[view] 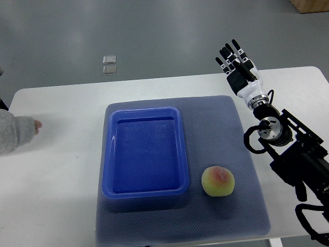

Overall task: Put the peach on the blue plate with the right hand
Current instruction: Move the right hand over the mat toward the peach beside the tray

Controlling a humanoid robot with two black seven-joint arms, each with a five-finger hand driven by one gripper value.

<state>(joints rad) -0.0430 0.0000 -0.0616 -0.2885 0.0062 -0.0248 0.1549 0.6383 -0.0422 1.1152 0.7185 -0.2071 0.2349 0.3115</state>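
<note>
A peach (218, 181) sits alone on a grey textured mat (247, 154), just beside the right wall of a blue plate (145, 193) — in truth a deep rectangular tray, its basin holding nothing. The fruit is yellow-green with a pink blush on top, and nothing touches it. It looks light and round, with a soft skin that would likely bruise under a hard squeeze and a shape apt to roll if nudged; a gentle cupping grip from above, fingers spread around its widest part, seems the safest hold.

The right hand (237, 63) hovers well apart from the fruit, above the table's far edge, its black fingers extended and slightly splayed, grasping nothing. Its arm (288, 149) runs in from the lower right corner. The robot's left hand does not appear.

The mat lies on a white table (56, 185), and its weave should keep the peach from sliding. At the left edge a person's grey sleeve (13, 133) rests on the tabletop with fingertips just showing. Beyond the table lies a grey floor, where two small clear squares (109, 65) sit — what they are is unclear.
</note>
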